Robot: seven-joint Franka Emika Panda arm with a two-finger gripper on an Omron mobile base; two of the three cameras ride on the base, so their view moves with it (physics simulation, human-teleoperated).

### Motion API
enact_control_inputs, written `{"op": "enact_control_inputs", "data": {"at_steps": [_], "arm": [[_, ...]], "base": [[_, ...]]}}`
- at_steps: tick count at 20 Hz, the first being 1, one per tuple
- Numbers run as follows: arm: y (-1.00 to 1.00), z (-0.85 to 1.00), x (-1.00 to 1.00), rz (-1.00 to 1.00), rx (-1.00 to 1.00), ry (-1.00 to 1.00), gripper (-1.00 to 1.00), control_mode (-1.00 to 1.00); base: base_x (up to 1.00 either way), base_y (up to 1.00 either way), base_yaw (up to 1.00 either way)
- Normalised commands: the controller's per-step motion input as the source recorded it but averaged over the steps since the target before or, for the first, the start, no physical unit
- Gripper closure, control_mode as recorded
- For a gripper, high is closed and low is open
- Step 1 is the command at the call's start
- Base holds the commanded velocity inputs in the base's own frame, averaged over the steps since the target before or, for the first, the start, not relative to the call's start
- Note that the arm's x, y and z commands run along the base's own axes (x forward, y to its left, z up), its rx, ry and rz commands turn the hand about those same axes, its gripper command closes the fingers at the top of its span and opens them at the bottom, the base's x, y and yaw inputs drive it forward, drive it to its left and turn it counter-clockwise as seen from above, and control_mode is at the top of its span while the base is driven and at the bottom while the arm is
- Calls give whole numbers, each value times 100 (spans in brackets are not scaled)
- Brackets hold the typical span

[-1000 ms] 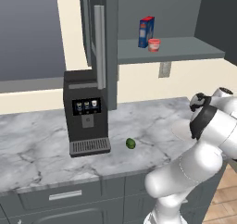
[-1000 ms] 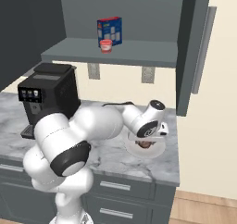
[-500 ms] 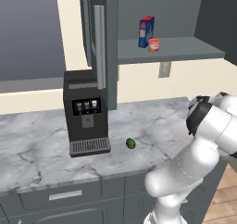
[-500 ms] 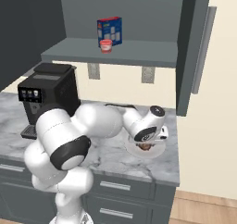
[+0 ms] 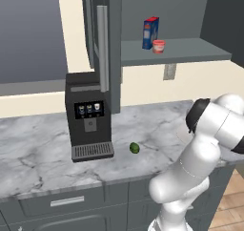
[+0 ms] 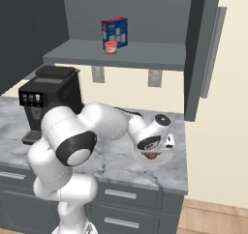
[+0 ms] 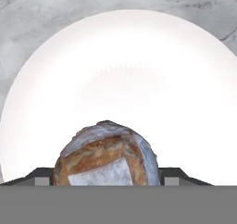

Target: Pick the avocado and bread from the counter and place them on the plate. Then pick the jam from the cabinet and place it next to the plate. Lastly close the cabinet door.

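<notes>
Arm lowered slightly from a second ago; fingers (image 7: pixel 107 179) clamped on crusty brown round bread (image 7: pixel 107 156) over pale round plate (image 7: pixel 139 79) at marble counter's (image 6: pixel 121 163) right end. Small dark green avocado (image 5: pixel 135 148) sits near black coffee machine (image 5: pixel 88 115).

Counter (image 5: pixel 43 149): coffee machine (image 5: pixel 88 115), avocado (image 5: pixel 135 148), plate (image 7: pixel 139 79). Shelf (image 5: pixel 190 51): box (image 5: pixel 150 33), jam (image 5: pixel 158 46).

bread (image 7: pixel 107 156) over plate (image 7: pixel 139 79) | avocado (image 5: pixel 135 148) right of coffee machine (image 5: pixel 89 116)
</notes>
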Motion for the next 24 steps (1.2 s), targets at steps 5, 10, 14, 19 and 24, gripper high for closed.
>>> {"op": "enact_control_inputs", "data": {"at_steps": [5, 10, 14, 19, 24], "arm": [[0, -18, 10, 0, 0, 0, 100, -100], [0, -15, 9, 0, 0, 0, 100, -100], [0, -8, 11, 0, 0, -1, 100, -100], [0, 26, 2, 0, 0, -12, -100, -100], [27, 51, 0, 0, 0, -20, -100, -100]], "base": [[0, 0, 0], [0, 0, 0], [0, 0, 0], [0, 0, 0], [0, 0, 0]]}}
